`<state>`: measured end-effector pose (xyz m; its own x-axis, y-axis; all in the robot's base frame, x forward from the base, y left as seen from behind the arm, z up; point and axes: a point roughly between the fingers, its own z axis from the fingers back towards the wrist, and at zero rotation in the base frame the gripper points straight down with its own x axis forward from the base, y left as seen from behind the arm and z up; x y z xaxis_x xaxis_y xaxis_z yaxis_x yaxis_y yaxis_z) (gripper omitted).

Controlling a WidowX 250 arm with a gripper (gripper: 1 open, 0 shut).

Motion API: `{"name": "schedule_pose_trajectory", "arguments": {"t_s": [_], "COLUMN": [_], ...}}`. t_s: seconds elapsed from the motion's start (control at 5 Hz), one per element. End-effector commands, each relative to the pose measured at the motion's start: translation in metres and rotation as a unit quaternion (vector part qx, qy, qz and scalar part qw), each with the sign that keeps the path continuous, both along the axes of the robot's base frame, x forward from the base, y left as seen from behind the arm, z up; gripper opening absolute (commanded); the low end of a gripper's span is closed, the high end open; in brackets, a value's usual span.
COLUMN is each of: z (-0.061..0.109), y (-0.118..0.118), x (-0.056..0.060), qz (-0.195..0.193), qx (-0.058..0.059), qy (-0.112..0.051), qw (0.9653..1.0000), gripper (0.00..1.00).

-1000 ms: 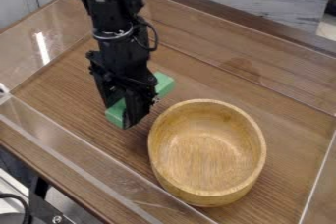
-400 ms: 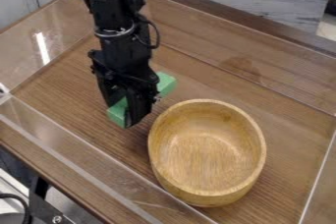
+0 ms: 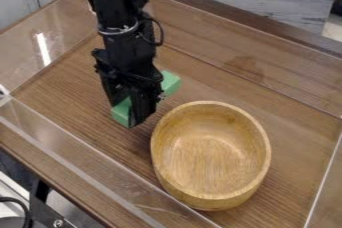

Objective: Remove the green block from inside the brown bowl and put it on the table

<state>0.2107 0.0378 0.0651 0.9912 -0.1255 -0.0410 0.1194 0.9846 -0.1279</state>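
Although the counter (image 3: pixel 254 67) and the empty brown bowl (image 3: pixel 211 153) dominate, the green block (image 3: pixel 150 98) is seen outside it, on the counter, clenched by the end effector (image 3: pixel 131 109). It is judged light, rigid, best taken across its narrow sides.

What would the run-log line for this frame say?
gripper: shut on green block | block: down at table, left of brown bowl | bowl: empty | release: pending
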Motion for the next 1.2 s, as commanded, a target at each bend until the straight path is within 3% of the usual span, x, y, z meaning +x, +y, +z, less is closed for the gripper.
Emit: {"name": "schedule_pose_trajectory", "arguments": {"t_s": [0.0, 1.0], "z": [0.0102, 0.01], "y": [0.0061, 0.0133], "x": [0.0112, 0.0141], "qz": [0.006, 0.014], "qx": [0.003, -0.008], "qy": [-0.023, -0.018], "qw": [0.9997, 0.9997], "gripper": [0.0, 0.0]}}
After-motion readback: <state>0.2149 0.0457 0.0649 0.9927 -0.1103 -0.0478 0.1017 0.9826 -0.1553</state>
